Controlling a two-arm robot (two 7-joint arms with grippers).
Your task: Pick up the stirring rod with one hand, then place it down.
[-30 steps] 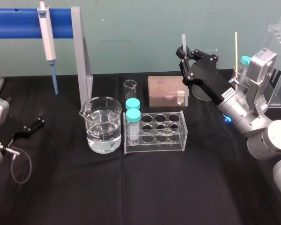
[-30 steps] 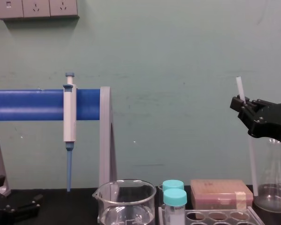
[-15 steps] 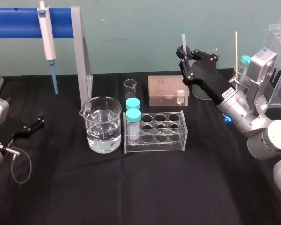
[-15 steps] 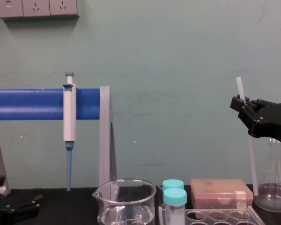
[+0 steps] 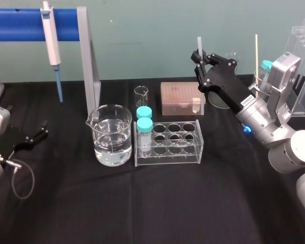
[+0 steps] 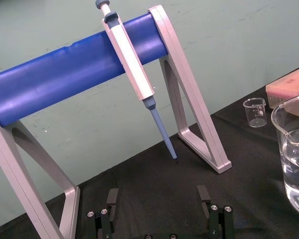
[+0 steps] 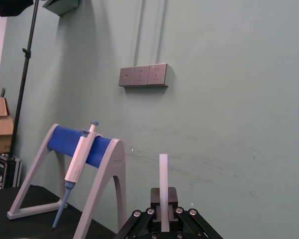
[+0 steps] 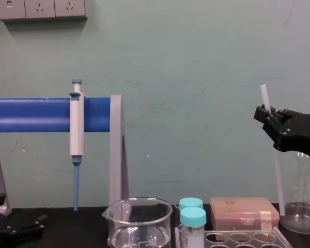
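The stirring rod (image 8: 265, 98) is gripped by the right pincer (image 5: 199, 57), whose two black fingers are closed on it a little below its upper end. The rod is held nearly upright, its top leaning slightly toward 11 o'clock in the chest view. A short length is seen above the fingers and the long remainder hangs below them. Its lower end is seen at the left edge of a glass flask (image 8: 302, 206); whether it lies inside the flask or beside it cannot be told.

In the head view the right pincer is raised at 1 o'clock from the test-tube rack (image 5: 168, 145), near the far right corner of the pink tip box (image 5: 182, 99). The left pincer (image 6: 158, 196) is parked low at the 9 o'clock edge of the table (image 5: 142, 203), with its fingers spread wide apart.

Two teal-capped tubes (image 5: 144, 127) are stood in the left end of the rack. A large beaker (image 5: 112, 137) holding clear liquid is set just beside the rack at 9 o'clock, and a small beaker (image 5: 141, 95) at its 11 o'clock. A pipette (image 5: 51, 35) is hung on a blue-barred stand (image 5: 20, 23) at the table's 11 o'clock.
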